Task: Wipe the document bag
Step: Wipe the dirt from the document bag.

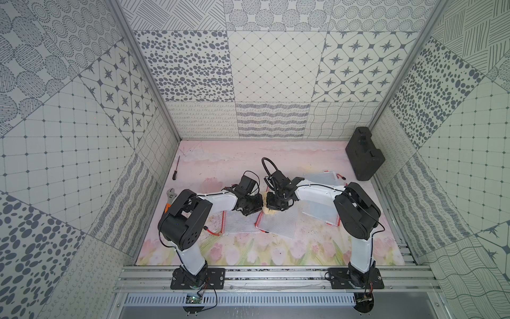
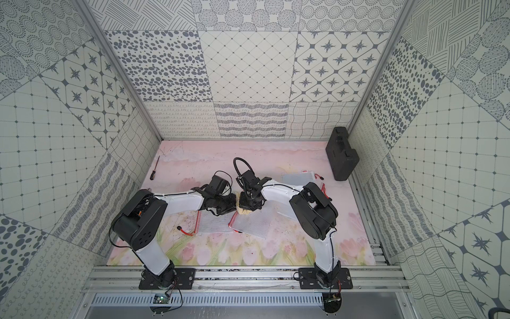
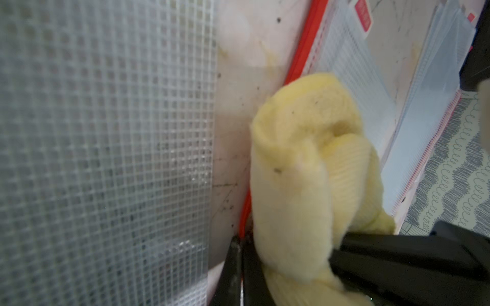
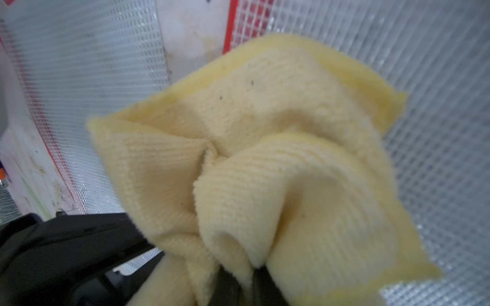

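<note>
Yellow cloth (image 1: pixel 269 212), both top views: I'm pressing it on red edge of mid document bag (image 1: pixel 276 225), wiping underway. L wrist: left gripper (image 3: pixel 240 241) fingers together beside that edge. R wrist: right gripper (image 4: pixel 236 275) clamping cloth; next needs sweep across mesh.

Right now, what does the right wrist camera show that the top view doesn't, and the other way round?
Only the right wrist view: the ribbed weave and dark specks of the yellow cloth, bunched in the right gripper, whose jaws are shut. Only a top view: the black case, the screwdriver and a farther document bag. Both: the cloth resting on the mesh document bag by its red zipper edge.
</note>
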{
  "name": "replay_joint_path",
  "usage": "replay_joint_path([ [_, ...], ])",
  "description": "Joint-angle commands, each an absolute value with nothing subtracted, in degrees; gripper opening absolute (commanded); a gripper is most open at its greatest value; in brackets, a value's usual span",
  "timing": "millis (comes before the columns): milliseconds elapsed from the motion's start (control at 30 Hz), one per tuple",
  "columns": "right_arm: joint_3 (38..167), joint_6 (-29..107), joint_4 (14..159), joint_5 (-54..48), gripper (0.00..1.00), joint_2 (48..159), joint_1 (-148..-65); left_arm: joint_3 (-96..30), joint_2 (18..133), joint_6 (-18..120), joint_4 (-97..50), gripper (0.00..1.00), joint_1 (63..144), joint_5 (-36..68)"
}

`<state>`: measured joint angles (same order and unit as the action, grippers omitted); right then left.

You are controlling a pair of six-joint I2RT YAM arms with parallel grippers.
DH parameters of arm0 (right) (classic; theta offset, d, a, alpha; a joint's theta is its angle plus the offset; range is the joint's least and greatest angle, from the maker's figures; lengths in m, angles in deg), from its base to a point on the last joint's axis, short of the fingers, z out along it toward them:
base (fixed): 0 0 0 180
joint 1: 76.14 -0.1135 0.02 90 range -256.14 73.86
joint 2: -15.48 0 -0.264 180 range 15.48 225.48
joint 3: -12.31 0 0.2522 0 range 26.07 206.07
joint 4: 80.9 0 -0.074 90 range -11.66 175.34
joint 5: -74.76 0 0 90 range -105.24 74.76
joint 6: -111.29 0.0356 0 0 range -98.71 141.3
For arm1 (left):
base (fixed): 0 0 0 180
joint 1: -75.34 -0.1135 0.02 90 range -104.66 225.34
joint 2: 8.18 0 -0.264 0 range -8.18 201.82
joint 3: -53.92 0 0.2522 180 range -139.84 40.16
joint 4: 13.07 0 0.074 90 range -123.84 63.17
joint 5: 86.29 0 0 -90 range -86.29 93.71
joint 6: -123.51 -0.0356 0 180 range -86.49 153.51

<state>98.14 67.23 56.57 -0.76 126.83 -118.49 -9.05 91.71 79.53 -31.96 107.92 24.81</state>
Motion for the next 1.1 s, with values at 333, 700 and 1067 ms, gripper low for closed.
replay_joint_path([
  [333, 85.79, 65.06, 50.36, -3.03, 0.0, 118.35, -107.54, -8.39, 94.54, 79.07, -44.19, 0.0, 107.95, 16.53],
  [700, 93.02, 66.94, 50.57, -0.49, 0.0, 125.01, -116.19, -9.51, 95.14, 78.79, -45.15, 0.0, 107.95, 16.26],
  [1067, 82.27, 63.42, 46.78, -4.72, 0.0, 113.34, -105.59, -9.77, 95.74, 78.33, -45.59, 0.0, 107.95, 16.4],
])
